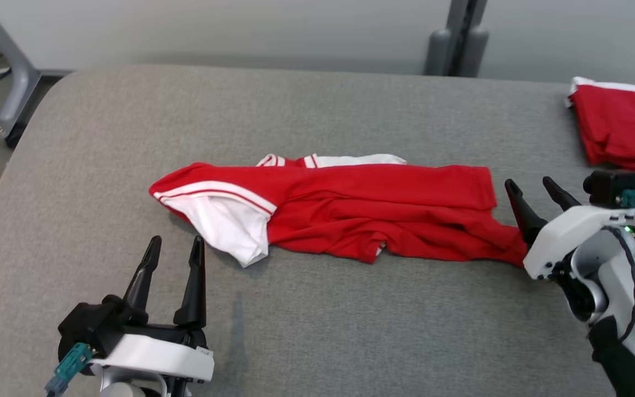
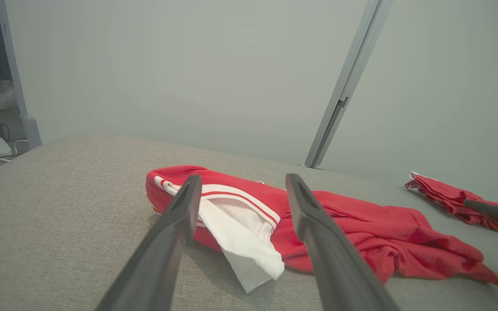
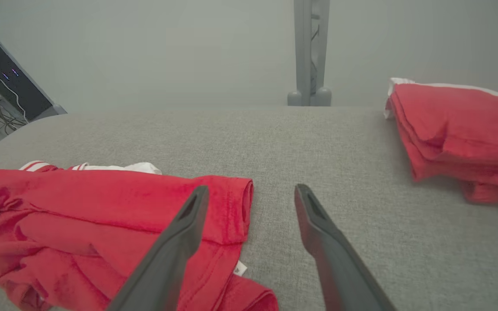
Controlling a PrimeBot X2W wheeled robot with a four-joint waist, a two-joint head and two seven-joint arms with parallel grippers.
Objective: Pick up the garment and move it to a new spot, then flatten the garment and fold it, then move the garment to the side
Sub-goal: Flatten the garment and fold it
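A red garment (image 1: 350,209) with white trim lies crumpled in a long strip across the middle of the grey padded table (image 1: 317,331). Its white sleeve end points toward my left gripper (image 1: 175,247), which stands open just short of it, nothing between the fingers. In the left wrist view that gripper (image 2: 242,183) frames the garment's (image 2: 361,229) white sleeve. My right gripper (image 1: 529,184) is open at the garment's right end, its left finger over the red hem. The right wrist view shows this gripper (image 3: 251,192) beside the rolled edge of the garment (image 3: 102,207).
A folded red stack (image 1: 623,129) sits at the table's far right corner, also seen as the stack (image 3: 461,125) and the stack (image 2: 452,198). Behind the table stand a grey wall and a post (image 1: 455,38). Cables lie on the floor at the left.
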